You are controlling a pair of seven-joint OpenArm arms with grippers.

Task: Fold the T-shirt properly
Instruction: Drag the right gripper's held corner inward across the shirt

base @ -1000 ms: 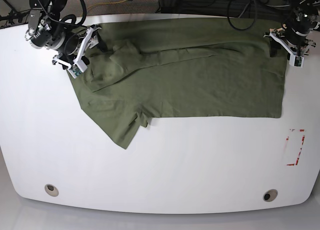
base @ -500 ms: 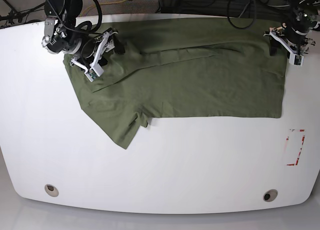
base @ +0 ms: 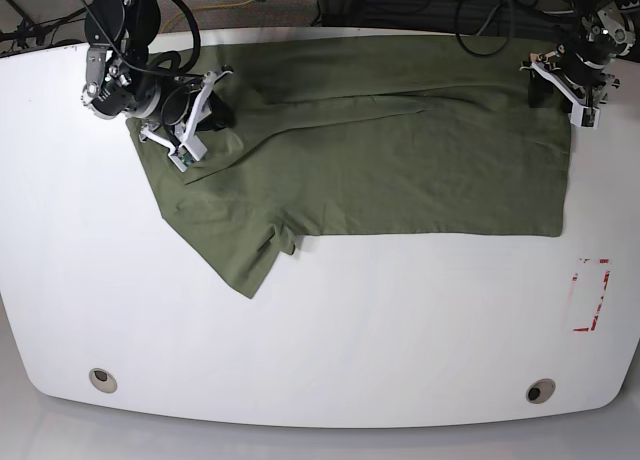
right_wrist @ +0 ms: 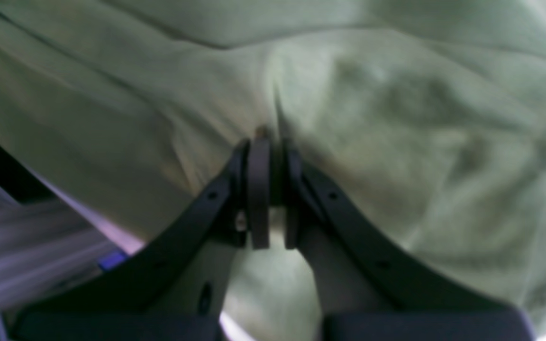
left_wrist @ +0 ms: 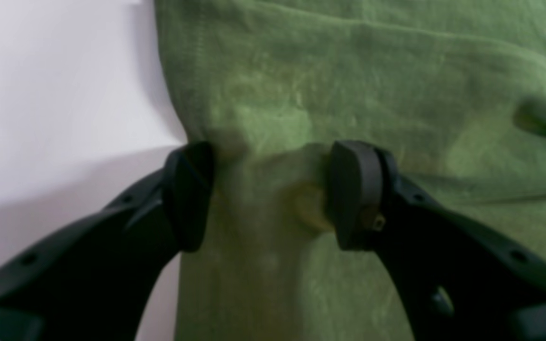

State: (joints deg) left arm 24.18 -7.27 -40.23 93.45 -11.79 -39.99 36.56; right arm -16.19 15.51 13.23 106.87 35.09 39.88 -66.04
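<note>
The olive-green T-shirt lies spread flat across the far half of the white table, one sleeve pointing toward the front left. My right gripper sits on the shirt's upper left part. In the right wrist view its jaws are pressed together, shut on a small ridge of the T-shirt. My left gripper is at the shirt's far right corner. In the left wrist view it is open, its fingers straddling the edge of the T-shirt, with bunched cloth between the pads.
The white table extends in front of the shirt. A red-marked rectangle lies near the right edge. Two round holes sit near the front edge. Cables hang behind the far edge.
My right gripper moved rightward onto the shirt's upper left part and closed on the cloth. The left gripper shifted slightly toward the far edge, still open.
</note>
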